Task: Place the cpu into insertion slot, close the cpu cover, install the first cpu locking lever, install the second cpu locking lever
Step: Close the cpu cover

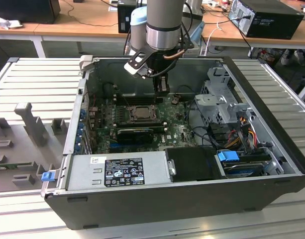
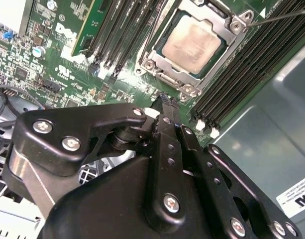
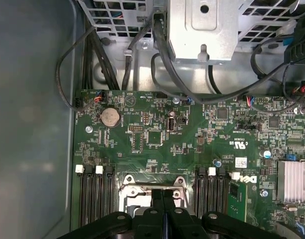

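The cpu (image 2: 194, 42), a flat square chip with a dull silver top, lies in the insertion slot (image 1: 130, 113) on the green board. The cpu cover (image 2: 168, 75), a silvery frame, lies flat around it. A thin metal locking lever (image 2: 284, 16) runs off one corner of the socket. My gripper (image 2: 164, 99) hangs just above the board beside the socket, its black fingers shut with nothing between them. In the first wrist view the gripper (image 3: 163, 196) sits over the socket's edge. In the exterior view the gripper (image 1: 162, 88) is inside the case, behind the socket.
Long black memory slots (image 2: 117, 35) flank the socket on both sides. A black graphics card (image 1: 135, 133) lies in front of it, then the grey power supply (image 1: 117, 172). A drive cage (image 1: 222, 104) with cables stands at the exterior view's right. The case walls enclose everything.
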Robot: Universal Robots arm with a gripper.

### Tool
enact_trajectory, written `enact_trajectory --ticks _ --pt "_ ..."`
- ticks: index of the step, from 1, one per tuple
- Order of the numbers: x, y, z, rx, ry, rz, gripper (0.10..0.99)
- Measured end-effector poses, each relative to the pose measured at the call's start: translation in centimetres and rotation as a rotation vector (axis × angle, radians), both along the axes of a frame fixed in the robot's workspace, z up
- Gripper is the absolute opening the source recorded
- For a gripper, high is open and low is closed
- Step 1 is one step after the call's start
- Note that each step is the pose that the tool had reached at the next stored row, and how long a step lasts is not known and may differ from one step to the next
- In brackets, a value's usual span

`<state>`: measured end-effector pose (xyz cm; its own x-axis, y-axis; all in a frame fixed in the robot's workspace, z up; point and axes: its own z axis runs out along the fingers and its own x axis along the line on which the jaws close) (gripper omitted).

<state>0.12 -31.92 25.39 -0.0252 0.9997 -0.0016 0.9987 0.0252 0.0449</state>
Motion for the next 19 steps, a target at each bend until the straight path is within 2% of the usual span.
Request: enact_trajectory --ticks 8,12,19 --pt "-1.40 -0.01 -0.73 0.000 0.0001 0.000 0.106" --pt "-2.47 0.00 -0.84 0.000 0.0000 0.000 0.106" --pt "-3.82 -0.01 -0.85 0.000 0.0001 0.000 0.106"
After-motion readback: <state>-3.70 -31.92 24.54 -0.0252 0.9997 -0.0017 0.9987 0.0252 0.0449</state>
